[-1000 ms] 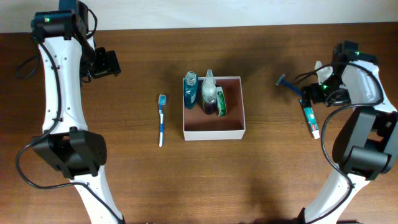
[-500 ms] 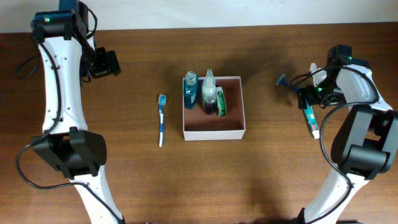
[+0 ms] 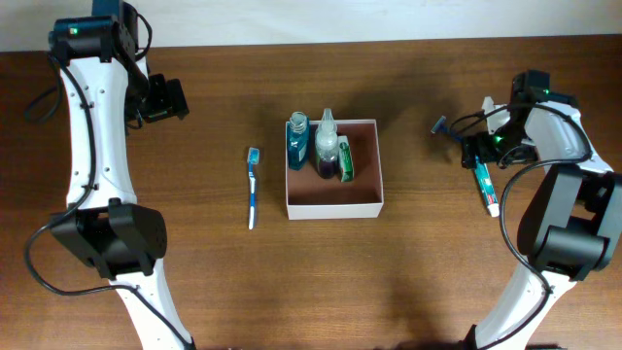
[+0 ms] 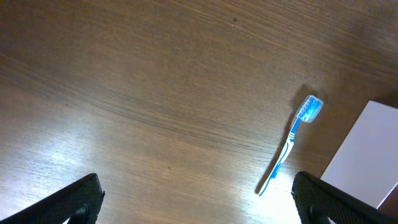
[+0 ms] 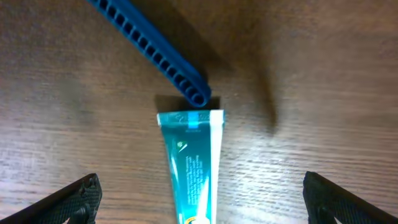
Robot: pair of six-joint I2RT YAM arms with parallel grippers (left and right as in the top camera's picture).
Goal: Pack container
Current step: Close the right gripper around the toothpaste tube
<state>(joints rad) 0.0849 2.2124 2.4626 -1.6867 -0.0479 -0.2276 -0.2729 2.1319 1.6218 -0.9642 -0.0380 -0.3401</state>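
Wooden bench [image 3: 194, 292], seen from above: the right gripper [image 3: 477, 154], jaws wide and empty, hung over the toothpaste tube [image 5: 191, 162], the container [image 3: 334, 208] well apart to its left. A clean pick would likely straddle the tube's width, clear of the razor [image 5: 149, 46] at its crimped end. The left gripper [image 3: 167, 99] was likewise wide and empty.

Shows a dark brown wooden table [image 3: 408, 292] with fine lengthwise grain, filling almost the whole overhead view. Beyond the table's far edge, only a narrow pale strip [image 3: 340, 19]; wall or floor, cannot tell which. Lit from above, softly: dimmer patches across the table's middle and toward its near edge, and a bright whitish sheen [image 4: 199, 190] on the table's wood in the left wrist view.
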